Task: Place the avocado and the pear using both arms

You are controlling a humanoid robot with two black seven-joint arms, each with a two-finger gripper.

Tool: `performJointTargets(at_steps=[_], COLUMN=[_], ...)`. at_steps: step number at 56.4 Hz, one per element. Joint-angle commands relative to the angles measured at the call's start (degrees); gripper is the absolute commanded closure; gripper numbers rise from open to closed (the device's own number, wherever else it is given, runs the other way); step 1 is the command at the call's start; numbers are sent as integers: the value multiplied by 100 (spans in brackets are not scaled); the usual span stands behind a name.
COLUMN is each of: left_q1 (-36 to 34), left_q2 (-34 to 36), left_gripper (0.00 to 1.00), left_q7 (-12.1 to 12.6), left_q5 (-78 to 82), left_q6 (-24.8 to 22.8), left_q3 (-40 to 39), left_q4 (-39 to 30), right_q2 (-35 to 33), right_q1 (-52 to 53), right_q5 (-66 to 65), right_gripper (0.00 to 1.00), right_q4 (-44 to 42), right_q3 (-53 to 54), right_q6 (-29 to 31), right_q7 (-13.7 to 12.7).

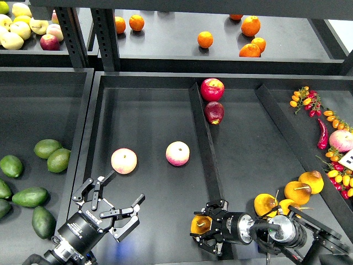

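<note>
Here the left gripper (113, 207) hangs open and empty over the near edge of the middle tray (149, 116), with bare dark floor between it and the two peaches (124, 160) farther back. The right gripper (202, 234) is clamped on the pear (201, 224) at the tray's raised divider (203, 138), just left of more pears (298, 192) in the next section. The avocado (43, 221) lies in the left tray (41, 110) among lighter ones (58, 160), just beside the left arm.
</note>
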Motion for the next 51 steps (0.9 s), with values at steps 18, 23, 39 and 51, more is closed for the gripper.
performJointTargets(at_steps=[18, 23, 39, 51], left_q1=[0, 0, 0, 0], left_q2=[0, 0, 0, 0], left_gripper=[1, 1, 1, 1], left_q7=[0, 0, 0, 0], left_q5=[8, 17, 44, 44], left_q6=[0, 0, 0, 0], left_q3=[0, 0, 0, 0], left_q4=[0, 0, 0, 0], right_q2=[-58, -58, -58, -49], right_q1=[-7, -7, -7, -7], right_q5=[-31, -39, -224, -215], right_gripper=[31, 27, 27, 46], right_q4=[0, -8, -17, -26], right_q3=[-17, -17, -17, 9], right_q6=[0, 0, -9, -9], right_q7=[0, 0, 0, 0])
